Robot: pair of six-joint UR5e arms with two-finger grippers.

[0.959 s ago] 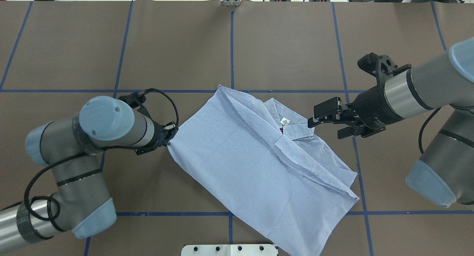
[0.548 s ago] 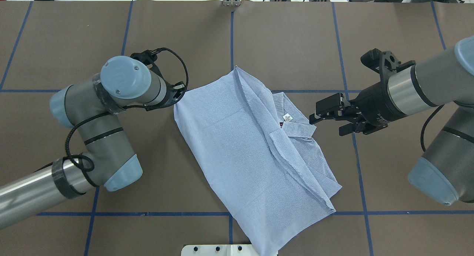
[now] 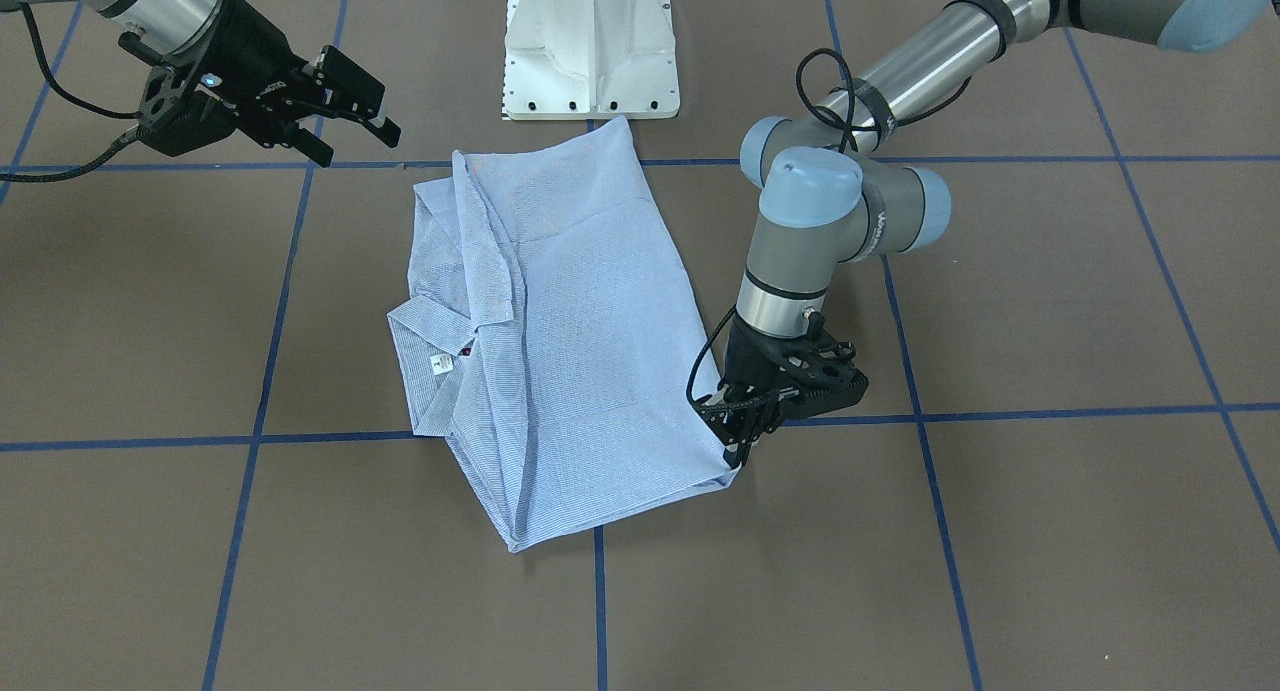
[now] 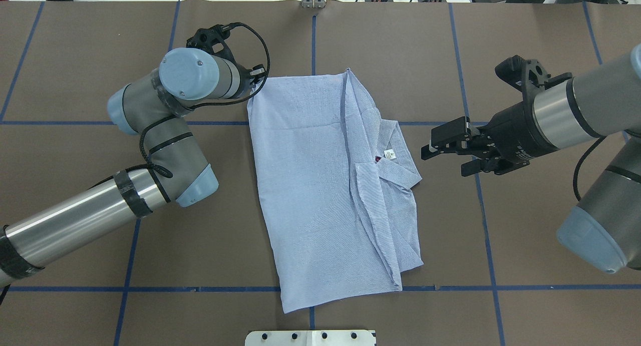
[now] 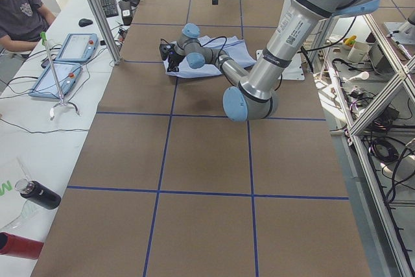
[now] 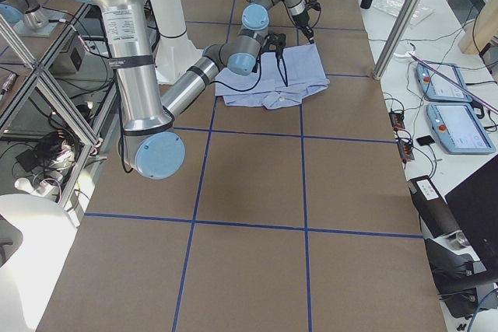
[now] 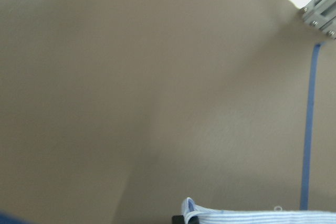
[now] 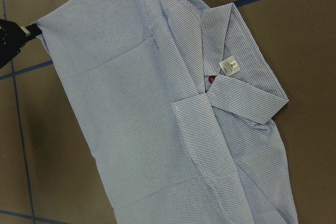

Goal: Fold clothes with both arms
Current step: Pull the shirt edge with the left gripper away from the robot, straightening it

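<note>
Overhead exterior: left arm (image 4: 165, 130) holds the shirt's (image 4: 310, 186) far corner — jaws clenched on cloth; right arm (image 4: 556, 120) hovers beside the collar (image 4: 395, 173) — jaws released.

shirt (image 4: 320, 186) flat on table (image 4: 390, 50) centre | left gripper (image 4: 254, 85) at shirt's far-left corner, touching | right gripper (image 4: 443, 163) right of collar (image 4: 398, 166), apart | base (image 4: 310, 337) near side of shirt

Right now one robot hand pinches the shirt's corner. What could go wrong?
The left gripper holds only one corner of the shirt, so a tug might drag it or undo its folded layers. The right gripper is open and apart from the collar, so that side could bunch.
</note>
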